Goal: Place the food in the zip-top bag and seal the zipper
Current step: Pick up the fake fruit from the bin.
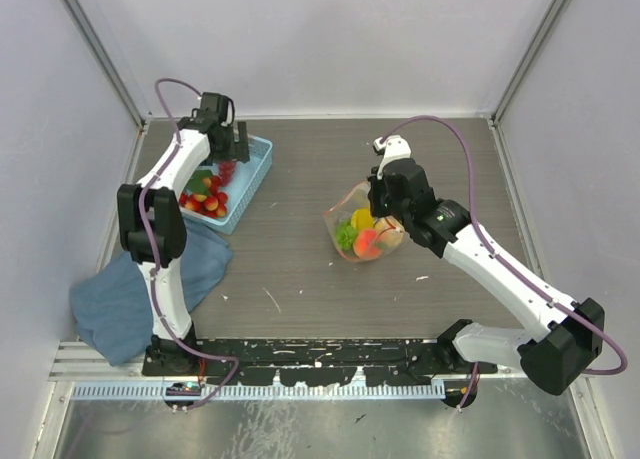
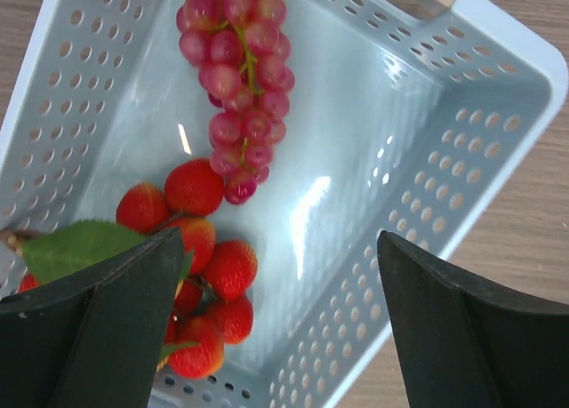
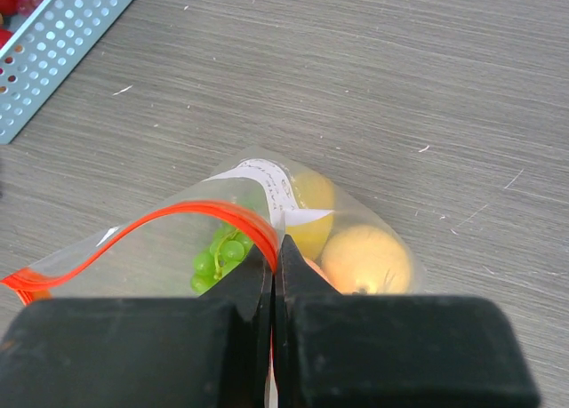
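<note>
The clear zip-top bag (image 1: pixel 362 224) stands mid-table with its mouth held open. Inside it lie green grapes (image 3: pixel 218 252), a yellow fruit (image 3: pixel 364 259) and an orange-pink peach (image 1: pixel 367 242). My right gripper (image 3: pixel 277 244) is shut on the bag's rim, pinching the red-orange zipper (image 3: pixel 178 214). My left gripper (image 2: pixel 280 248) hangs open above the light blue basket (image 2: pixel 427 159). Its left finger is over a cluster of red berries (image 2: pixel 200 248), and purple grapes (image 2: pixel 240 79) lie just beyond. Nothing is between its fingers.
The basket (image 1: pixel 250 174) sits at the back left and a corner of it shows in the right wrist view (image 3: pixel 62 44). A blue cloth (image 1: pixel 130 289) lies crumpled at the front left beside the left arm's base. White walls enclose the table.
</note>
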Robot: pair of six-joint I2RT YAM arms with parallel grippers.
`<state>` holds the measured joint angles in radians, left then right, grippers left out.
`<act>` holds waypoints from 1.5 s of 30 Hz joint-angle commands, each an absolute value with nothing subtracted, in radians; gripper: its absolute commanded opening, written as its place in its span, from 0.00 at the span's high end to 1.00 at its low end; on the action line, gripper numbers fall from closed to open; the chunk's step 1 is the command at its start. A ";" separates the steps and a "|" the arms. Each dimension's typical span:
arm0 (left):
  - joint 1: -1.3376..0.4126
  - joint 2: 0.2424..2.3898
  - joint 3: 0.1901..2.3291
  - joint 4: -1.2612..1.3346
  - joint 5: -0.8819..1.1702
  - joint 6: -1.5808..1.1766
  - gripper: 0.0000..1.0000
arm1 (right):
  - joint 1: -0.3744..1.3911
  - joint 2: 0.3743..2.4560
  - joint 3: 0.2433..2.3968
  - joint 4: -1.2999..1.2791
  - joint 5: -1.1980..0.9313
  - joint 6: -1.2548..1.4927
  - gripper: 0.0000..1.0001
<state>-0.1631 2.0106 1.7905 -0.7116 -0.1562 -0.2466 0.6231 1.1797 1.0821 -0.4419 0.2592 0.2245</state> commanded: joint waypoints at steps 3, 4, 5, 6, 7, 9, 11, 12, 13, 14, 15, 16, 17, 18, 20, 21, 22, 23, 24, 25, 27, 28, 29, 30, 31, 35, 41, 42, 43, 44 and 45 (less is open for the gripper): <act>-0.119 2.134 1.923 -0.710 -0.108 -0.201 0.12 | 0.620 1.146 1.082 -0.409 0.190 0.257 0.99; -0.115 2.154 1.940 -0.712 -0.103 -0.202 0.15 | 0.620 1.146 1.082 -0.411 0.184 0.260 0.99; -0.112 2.171 1.952 -0.712 -0.103 -0.204 0.16 | 0.620 1.146 1.080 -0.410 0.181 0.264 0.99; -0.109 2.187 1.963 -0.708 -0.101 -0.206 0.17 | 0.620 1.147 1.079 -0.409 0.180 0.266 0.99; -0.106 2.201 1.974 -0.703 -0.094 -0.209 0.17 | 0.621 1.148 1.077 -0.407 0.179 0.268 0.99; -0.097 2.236 2.004 -0.702 -0.069 -0.216 0.18 | 0.621 1.153 1.074 -0.406 0.175 0.268 0.99; -0.091 2.276 2.047 -0.714 -0.052 -0.220 0.20 | 0.619 1.160 1.078 -0.408 0.170 0.267 0.99; -0.088 2.303 2.074 -0.727 -0.053 -0.221 0.21 | 0.621 1.163 1.080 -0.409 0.167 0.266 0.99; -0.086 2.321 2.090 -0.735 -0.053 -0.222 0.22 | 0.621 1.165 1.082 -0.410 0.165 0.265 0.99; -0.085 2.337 2.102 -0.738 -0.050 -0.223 0.23 | 0.620 1.166 1.084 -0.409 0.164 0.264 0.99; -0.082 2.352 2.109 -0.740 -0.044 -0.225 0.24 | 0.621 1.167 1.083 -0.410 0.165 0.263 0.99; -0.080 2.364 2.113 -0.740 -0.039 -0.227 0.25 | 0.620 1.168 1.084 -0.410 0.168 0.264 0.99; -0.078 2.376 2.117 -0.741 -0.031 -0.228 0.26 | 0.621 1.169 1.084 -0.410 0.170 0.262 0.99; -0.078 2.386 2.122 -0.743 -0.026 -0.231 0.28 | 0.621 1.170 1.084 -0.410 0.171 0.261 0.99; -0.077 2.402 2.128 -0.746 -0.018 -0.230 0.31 | 0.620 1.172 1.084 -0.409 0.171 0.261 0.99; -0.077 2.407 2.130 -0.746 -0.016 -0.230 0.34 | 0.619 1.173 1.084 -0.410 0.170 0.261 0.99; -0.077 2.412 2.132 -0.747 -0.014 -0.230 0.40 | 0.620 1.174 1.086 -0.410 0.170 0.261 0.99; -0.077 2.414 2.132 -0.749 -0.012 -0.230 0.45 | 0.620 1.175 1.087 -0.410 0.172 0.261 0.99; -0.077 2.414 2.133 -0.750 -0.009 -0.229 0.49 | 0.621 1.176 1.088 -0.410 0.173 0.261 0.99; -0.077 2.412 2.133 -0.751 -0.009 -0.230 0.52 | 0.620 1.177 1.090 -0.410 0.173 0.261 0.99; -0.078 2.399 2.127 -0.750 -0.008 -0.228 0.57 | 0.620 1.178 1.094 -0.411 0.176 0.260 0.99; -0.077 2.391 2.125 -0.751 -0.004 -0.228 0.61 | 0.620 1.179 1.093 -0.411 0.177 0.259 0.99; -0.077 2.383 2.122 -0.753 0.000 -0.228 0.65 | 0.620 1.180 1.093 -0.411 0.179 0.259 0.99; -0.077 2.374 2.117 -0.752 0.006 -0.227 0.68 | 0.620 1.181 1.092 -0.410 0.178 0.259 0.99; -0.077 2.362 2.111 -0.752 0.009 -0.228 0.72 | 0.620 1.183 1.091 -0.410 0.178 0.259 0.99; -0.077 2.302 2.078 -0.748 0.033 -0.238 0.88 | 0.620 1.184 1.092 -0.410 0.182 0.261 1.00; -0.078 2.187 1.995 -0.712 0.113 -0.296 1.00 | 0.620 1.185 1.094 -0.398 0.181 0.265 0.99; -0.077 2.172 1.983 -0.711 0.123 -0.307 1.00 | 0.621 1.184 1.095 -0.395 0.180 0.265 0.99; -0.077 2.154 1.970 -0.711 0.135 -0.319 1.00 | 0.621 1.184 1.095 -0.392 0.179 0.267 0.99; -0.077 2.136 1.956 -0.710 0.151 -0.330 1.00 | 0.619 1.185 1.095 -0.390 0.180 0.267 0.99; -0.077 2.116 1.939 -0.705 0.163 -0.343 1.00 | 0.620 1.184 1.095 -0.389 0.182 0.267 0.99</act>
<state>-0.0822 2.2471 1.9686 -0.7399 0.0834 -0.2852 0.6231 1.1877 1.0653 -0.4416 0.1772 0.2581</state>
